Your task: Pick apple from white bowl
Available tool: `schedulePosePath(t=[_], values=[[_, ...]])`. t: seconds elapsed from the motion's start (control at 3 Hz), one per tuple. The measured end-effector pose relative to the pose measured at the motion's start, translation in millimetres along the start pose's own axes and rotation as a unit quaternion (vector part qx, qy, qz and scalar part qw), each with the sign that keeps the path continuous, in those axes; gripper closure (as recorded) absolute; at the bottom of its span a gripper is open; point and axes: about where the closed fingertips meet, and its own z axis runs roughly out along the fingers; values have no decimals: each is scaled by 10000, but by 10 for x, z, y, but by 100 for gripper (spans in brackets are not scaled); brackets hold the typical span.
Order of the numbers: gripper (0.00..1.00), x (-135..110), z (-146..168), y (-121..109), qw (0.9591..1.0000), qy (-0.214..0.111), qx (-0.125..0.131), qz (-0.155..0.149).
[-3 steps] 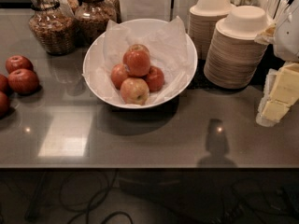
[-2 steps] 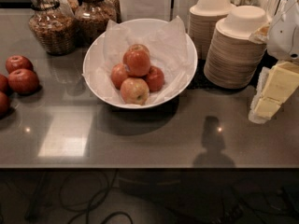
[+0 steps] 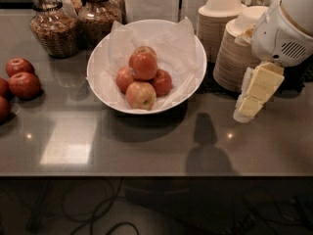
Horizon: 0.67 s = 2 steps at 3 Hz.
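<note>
The white bowl (image 3: 96, 61), wide and lined with crinkled white paper, stands on the grey counter at mid-back. Several apples are piled in it. The evenly red-orange apple (image 3: 143, 65) sits on top of the pile. A paler yellow-pink apple (image 3: 141, 95) lies in front of it and darker red apples (image 3: 162, 82) lie at its sides. My gripper (image 3: 247, 109), cream-coloured under a white wrist housing, hangs at the right. It points down and left, high above the counter, well to the right of the bowl and apart from it. It holds nothing that I can see.
Two stacks of tan disposable bowls (image 3: 238, 53) stand right behind the gripper. Two glass jars (image 3: 53, 27) of dry food stand at the back left. Loose dark red apples (image 3: 23, 84) lie at the counter's left edge. The counter's front edge runs below.
The gripper has come further into view from the right edge, moving left toward the bowl. The bowl and apples have not moved.
</note>
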Motion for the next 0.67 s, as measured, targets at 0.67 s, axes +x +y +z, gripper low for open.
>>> schedulePosePath(t=[0.67], values=[[0, -429, 281, -189, 9920, -1251, 122, 134]])
